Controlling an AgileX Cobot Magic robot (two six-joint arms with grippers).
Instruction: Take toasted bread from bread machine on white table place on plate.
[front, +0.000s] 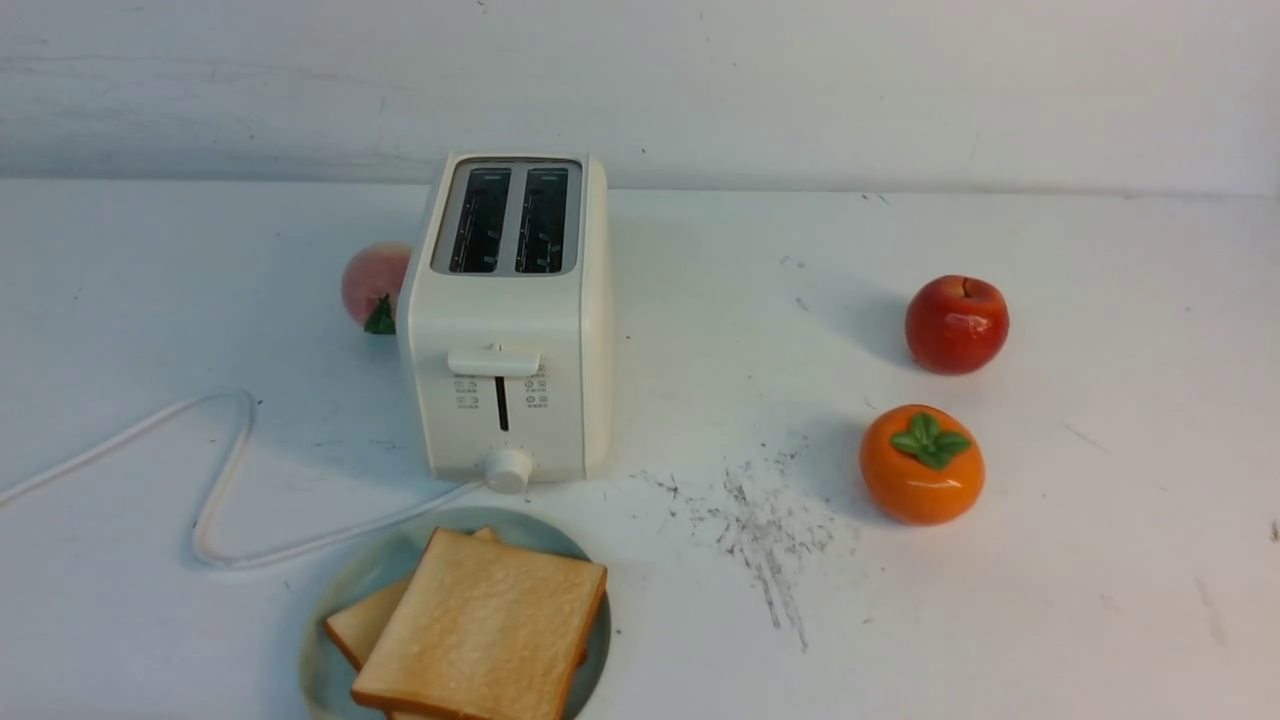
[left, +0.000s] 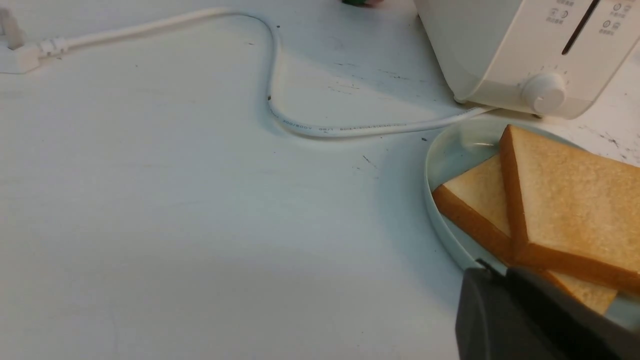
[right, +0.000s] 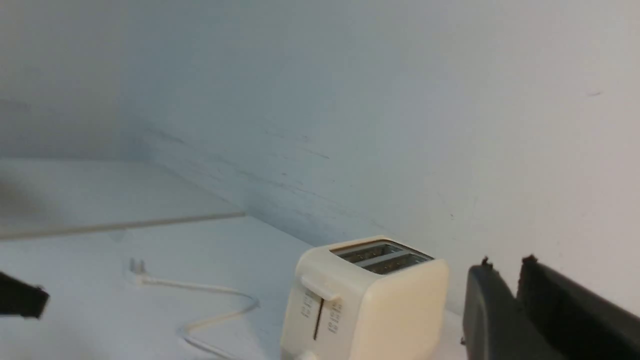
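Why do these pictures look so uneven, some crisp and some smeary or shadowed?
Front view: even light, sharp, soft shadows left of the apple and persimmon. Left wrist view: toast in focus, a broad dim shadow across the near table, the dark fingers blurred. Right wrist view: hazy, toaster soft, wall washed out.

Two toasted bread slices (left: 565, 210) overlapping on plate (left: 452, 150), just before bread machine (left: 505, 45), white cord (left: 272, 75) looping across white table (left: 200, 225), dark left gripper (left: 505, 280) fingers nearly together beside plate edge.
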